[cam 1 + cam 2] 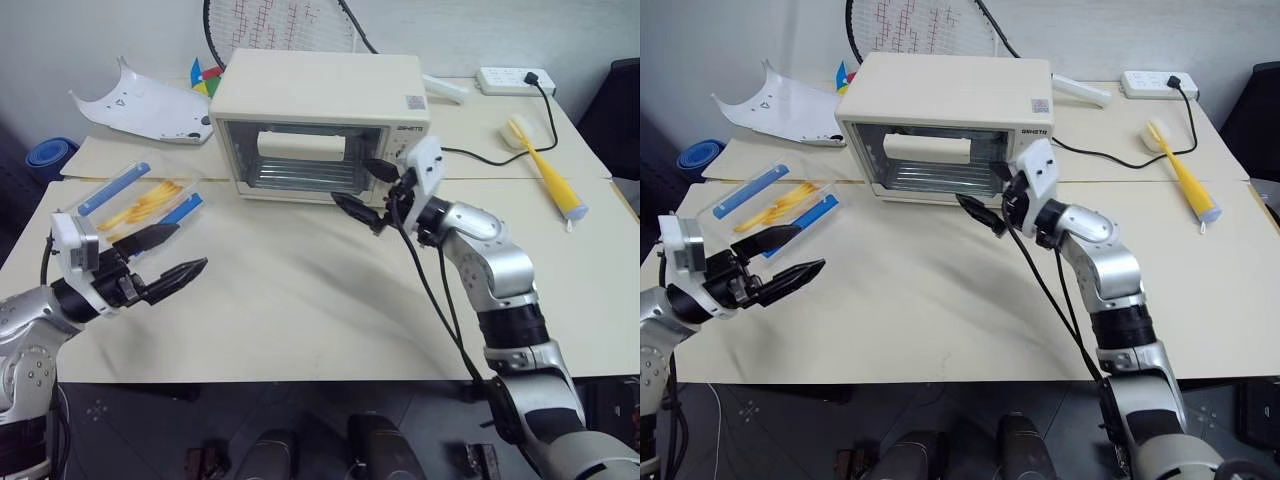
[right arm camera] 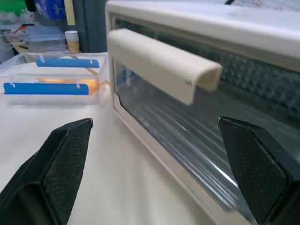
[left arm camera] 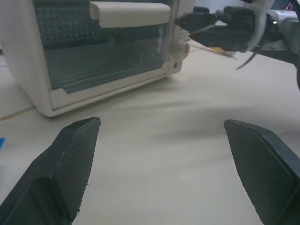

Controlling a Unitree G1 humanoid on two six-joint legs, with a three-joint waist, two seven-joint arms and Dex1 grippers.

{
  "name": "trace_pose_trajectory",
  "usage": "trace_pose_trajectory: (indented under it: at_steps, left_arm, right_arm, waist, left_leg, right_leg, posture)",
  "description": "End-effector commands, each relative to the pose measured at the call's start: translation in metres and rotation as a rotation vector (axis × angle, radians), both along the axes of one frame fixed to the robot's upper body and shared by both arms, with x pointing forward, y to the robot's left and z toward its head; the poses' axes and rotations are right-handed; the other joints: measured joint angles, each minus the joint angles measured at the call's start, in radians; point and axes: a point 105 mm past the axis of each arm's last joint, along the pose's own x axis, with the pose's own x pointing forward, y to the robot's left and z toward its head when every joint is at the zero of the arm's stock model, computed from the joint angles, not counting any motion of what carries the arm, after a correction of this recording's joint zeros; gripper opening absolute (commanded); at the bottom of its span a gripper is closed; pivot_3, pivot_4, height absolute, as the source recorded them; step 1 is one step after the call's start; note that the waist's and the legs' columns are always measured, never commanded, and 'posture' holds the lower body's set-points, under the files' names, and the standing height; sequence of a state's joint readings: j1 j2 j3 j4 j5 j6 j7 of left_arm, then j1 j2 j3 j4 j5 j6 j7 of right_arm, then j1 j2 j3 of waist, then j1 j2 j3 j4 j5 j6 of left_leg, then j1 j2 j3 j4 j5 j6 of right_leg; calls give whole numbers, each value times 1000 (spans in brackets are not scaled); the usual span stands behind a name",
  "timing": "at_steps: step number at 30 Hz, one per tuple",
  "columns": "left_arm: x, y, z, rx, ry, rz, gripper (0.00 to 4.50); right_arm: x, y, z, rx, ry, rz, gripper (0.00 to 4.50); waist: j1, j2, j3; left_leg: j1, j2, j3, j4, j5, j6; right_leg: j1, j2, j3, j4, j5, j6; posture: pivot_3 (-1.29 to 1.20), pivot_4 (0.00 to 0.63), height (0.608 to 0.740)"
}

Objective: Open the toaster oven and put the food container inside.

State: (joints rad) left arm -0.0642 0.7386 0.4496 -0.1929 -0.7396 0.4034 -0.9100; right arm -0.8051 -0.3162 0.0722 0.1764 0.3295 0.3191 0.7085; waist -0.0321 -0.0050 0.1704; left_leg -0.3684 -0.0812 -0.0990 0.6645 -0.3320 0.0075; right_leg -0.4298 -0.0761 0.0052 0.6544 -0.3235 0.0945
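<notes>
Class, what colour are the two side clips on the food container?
Blue clips, clearest in the right wrist view.

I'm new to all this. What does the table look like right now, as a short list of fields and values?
toaster oven: cream-white, at the back of the table, glass door shut
door handle: cream bar across the top of the door
food container: clear box, blue clips, yellow strips, lying left of the oven
right end effector: open, at the door's right end, holding nothing
left end effector: open, empty, just in front of the container
yellow brush: lying right of the oven
power strip: back right corner
</notes>
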Motion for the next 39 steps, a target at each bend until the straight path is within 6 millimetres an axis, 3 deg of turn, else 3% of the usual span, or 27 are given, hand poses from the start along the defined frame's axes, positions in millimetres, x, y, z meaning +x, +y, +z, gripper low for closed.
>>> trace_pose_trajectory:
  at_steps: [1,6,11,15,22,26,27,30,33,39]
  left_arm:
    - [-3,-5,5,11,-35,3,4500]
    - [-2,-4,3,16,-34,20,4500]
    - [2,4,14,-24,-61,59,4500]
    - [18,8,34,-84,-89,78,3578]
    - [89,-13,58,-124,-154,123,1459]
    - [121,-32,49,-22,-143,119,154]
    - [128,-33,45,4,-138,134,29]
    - [136,-36,35,64,-115,122,29]
    - [124,-42,18,139,-78,12,29]
    - [110,-44,-17,225,6,-31,29]
  right_arm:
    - [-3,18,18,15,-77,56,4437]
    - [-17,37,18,-36,-158,155,4437]
    - [-51,38,-17,-159,-157,305,4437]
    - [-63,29,-47,-262,-146,325,4500]
    - [-58,26,-60,-286,-175,272,4500]
    - [-52,20,-63,-282,-186,226,4500]
    - [-51,18,-64,-284,-188,215,4500]
    - [-49,9,-66,-271,-194,157,4500]
    - [-58,-7,-77,-274,-171,122,4500]
    - [-99,-63,-99,-233,-117,26,4500]
  waist:
    - [1,0,0]
    - [0,0,0]
    - [-6,0,0]
    - [-1,0,0]
    - [0,-1,0]
    - [-9,-1,0]
    - [-10,-1,0]
    - [-15,-1,0]
    - [-13,-1,0]
    - [6,-1,0]
  left_leg:
    - [0,0,0,0,0,0]
    - [0,0,0,1,0,0]
    - [-1,0,0,-1,0,0]
    - [-1,0,-1,0,0,0]
    - [0,-1,0,3,0,-1]
    - [-1,-2,0,2,0,-1]
    - [-1,-2,0,2,0,-1]
    - [-1,-2,-1,2,0,-1]
    - [-1,-2,-1,2,0,-1]
    - [-1,-3,-2,2,0,-1]
  right_leg:
    - [0,0,0,0,0,0]
    - [0,0,0,2,0,0]
    - [-1,0,0,3,0,0]
    - [0,0,-1,2,0,0]
    - [-1,0,-1,3,0,0]
    - [-3,0,-2,6,0,0]
    - [-3,0,-2,5,0,0]
    - [-3,0,-2,6,0,0]
    - [-3,0,-3,6,0,0]
    - [-2,-1,-2,5,0,0]
  posture:
    - [0,150,740]
    - [0,150,740]
    - [0,150,740]
    - [0,150,740]
    - [0,150,740]
    - [0,150,740]
    - [0,150,740]
    - [0,150,740]
    - [0,150,740]
    - [0,150,740]
